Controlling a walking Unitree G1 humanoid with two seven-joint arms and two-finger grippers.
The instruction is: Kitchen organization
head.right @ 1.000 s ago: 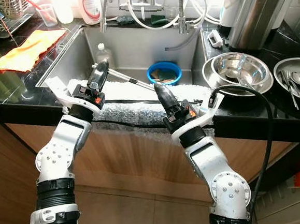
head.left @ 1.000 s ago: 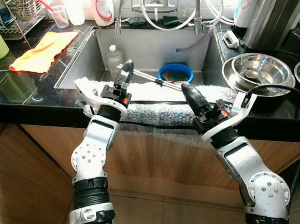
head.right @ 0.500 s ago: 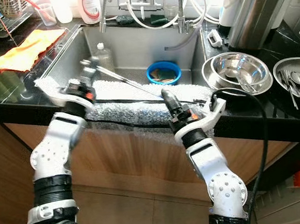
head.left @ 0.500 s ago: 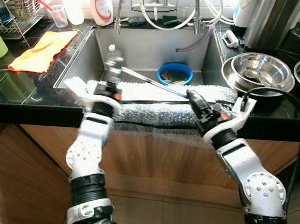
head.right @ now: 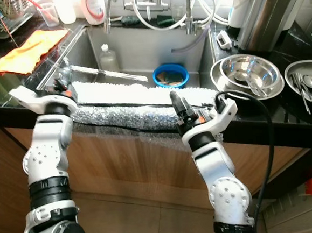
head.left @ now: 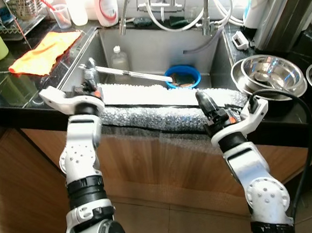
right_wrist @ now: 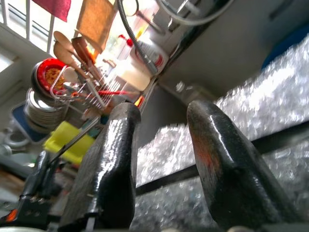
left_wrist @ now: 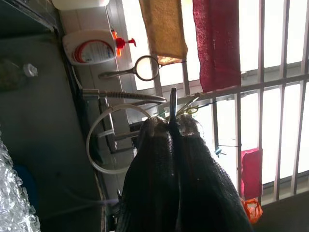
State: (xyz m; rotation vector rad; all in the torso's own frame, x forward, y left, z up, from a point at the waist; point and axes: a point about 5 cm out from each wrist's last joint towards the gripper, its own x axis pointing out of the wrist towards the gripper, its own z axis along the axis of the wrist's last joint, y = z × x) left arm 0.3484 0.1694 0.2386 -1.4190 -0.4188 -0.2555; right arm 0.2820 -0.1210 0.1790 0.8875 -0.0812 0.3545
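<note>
**Long utensil held over sink: slip risk**

Right gripper (head.left: 202,98), fingers spread and empty, rests at the sheet of bubble wrap (head.left: 161,119) draped over the black counter's front edge. Left gripper (head.left: 90,67), fingers pressed together, pinches one end of a long thin metal utensil (head.left: 134,74). It reaches across the steel sink (head.left: 156,46) towards the blue bowl (head.left: 182,75). Grip is at the very tip, so the utensil could pivot, slip free, or strike the bowl or the clear plastic bottle (head.left: 118,57).

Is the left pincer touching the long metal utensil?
Touching. In the left wrist view the left pincer is shut on the long metal utensil, a thin metal strip pinched between its fingertips.
</note>
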